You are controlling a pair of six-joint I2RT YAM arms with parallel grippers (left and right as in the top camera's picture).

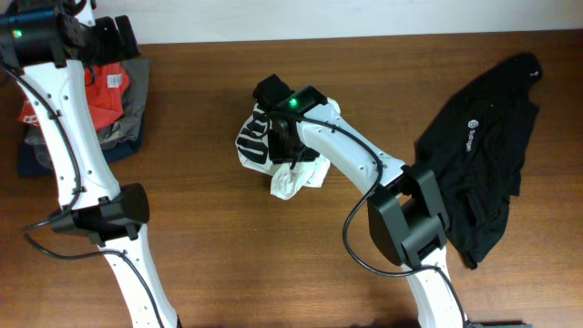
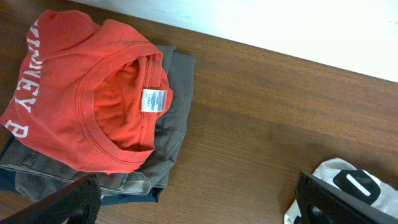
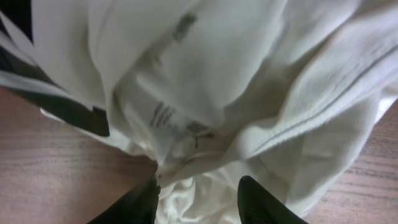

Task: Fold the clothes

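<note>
Because the white T-shirt (image 1: 290, 185) lies crumpled on the surface (image 1: 209, 255) directly beneath the right gripper (image 3: 199, 202) — jaws apart, cloth bunched between them — that arm is nearer; the left gripper (image 2: 199, 202), spread and empty, hovers well apart over the red garment (image 2: 81, 106).

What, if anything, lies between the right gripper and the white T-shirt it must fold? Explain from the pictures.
Nothing visible does. The right gripper is right at the crumpled white T-shirt, its fingers apart with cloth between them. The black garment lies off to the side, apart.
</note>
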